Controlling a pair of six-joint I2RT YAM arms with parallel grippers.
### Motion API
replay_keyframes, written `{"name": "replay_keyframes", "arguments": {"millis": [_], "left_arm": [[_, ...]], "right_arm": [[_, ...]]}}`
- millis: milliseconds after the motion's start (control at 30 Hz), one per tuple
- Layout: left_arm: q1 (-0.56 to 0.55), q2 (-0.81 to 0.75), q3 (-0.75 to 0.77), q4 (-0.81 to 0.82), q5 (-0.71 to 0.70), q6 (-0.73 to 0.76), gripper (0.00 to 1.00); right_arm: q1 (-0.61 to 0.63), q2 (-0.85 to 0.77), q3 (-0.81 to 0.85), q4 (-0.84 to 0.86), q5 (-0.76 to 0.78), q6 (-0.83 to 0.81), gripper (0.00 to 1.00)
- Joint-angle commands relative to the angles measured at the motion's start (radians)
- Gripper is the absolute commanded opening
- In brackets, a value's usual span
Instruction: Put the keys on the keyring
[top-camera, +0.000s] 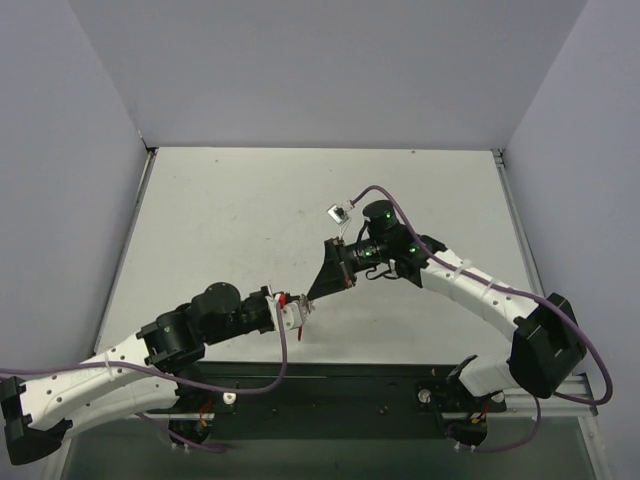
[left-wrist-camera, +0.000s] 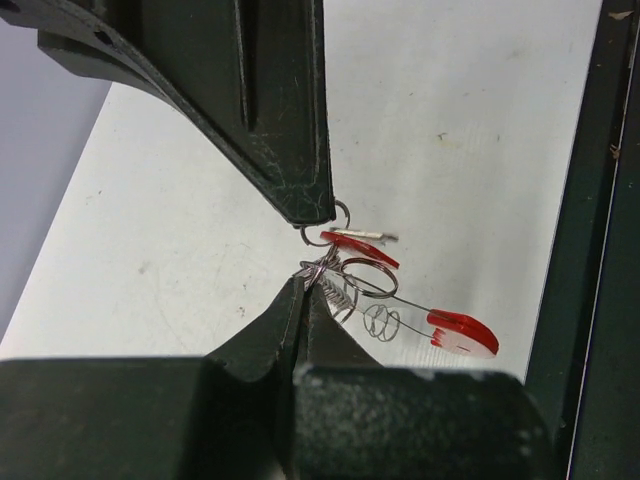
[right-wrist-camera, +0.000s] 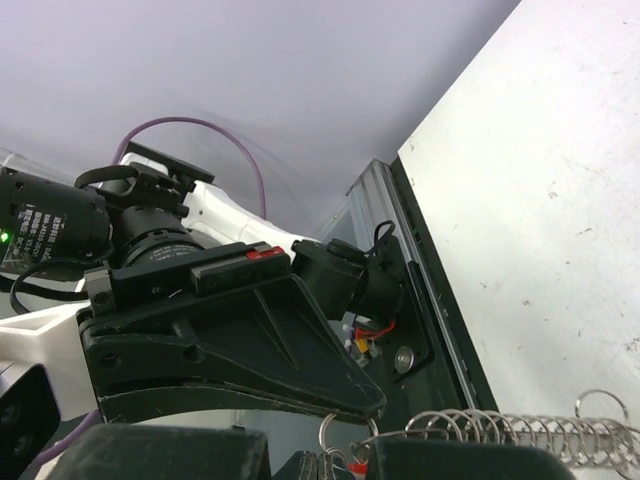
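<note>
Red-headed key (left-wrist-camera: 462, 333): just beside keyring (left-wrist-camera: 368, 283), held above table (left-wrist-camera: 180, 200). Left gripper (left-wrist-camera: 305, 285): clamped on keyring's wire. Right gripper (left-wrist-camera: 318, 215): fingers nearly closed, tip at small loop (left-wrist-camera: 340, 212). Handling: brace keyring firmly and feed key along the wire slowly.

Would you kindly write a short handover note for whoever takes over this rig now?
Left end effector: shut on the keyring, a silver coil with rings, held above the table.
Right end effector: nearly shut, tip meeting the left's, a small ring at it; grip unclear.
The key: red head, hanging in the bundle just past the left fingers.
Done: both arms meet at the bundle; threading cannot be told.
To do: confirm threading.
</note>
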Motion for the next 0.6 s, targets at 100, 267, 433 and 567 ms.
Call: {"name": "replay_keyframes", "arguments": {"millis": [100,267,433,567], "left_arm": [[-0.014,0.006,0.043,0.024,-0.088,-0.005,0.00],[-0.017,0.007,0.045,0.021,-0.107,-0.003,0.00],[-0.023,0.015,0.043,0.021,-0.108,0.000,0.00],[-0.025,0.006,0.045,0.018,-0.111,0.003,0.00]], "right_arm": [[-0.030,-0.025,-0.037,0.098,-0.034,0.071,0.00],[-0.039,-0.014,-0.117,0.390,-0.061,0.272,0.00],[-0.046,0.023,-0.168,0.623,-0.078,0.433,0.00],[-0.062,0.034,-0.184,0.668,-0.080,0.455,0.00]]}}
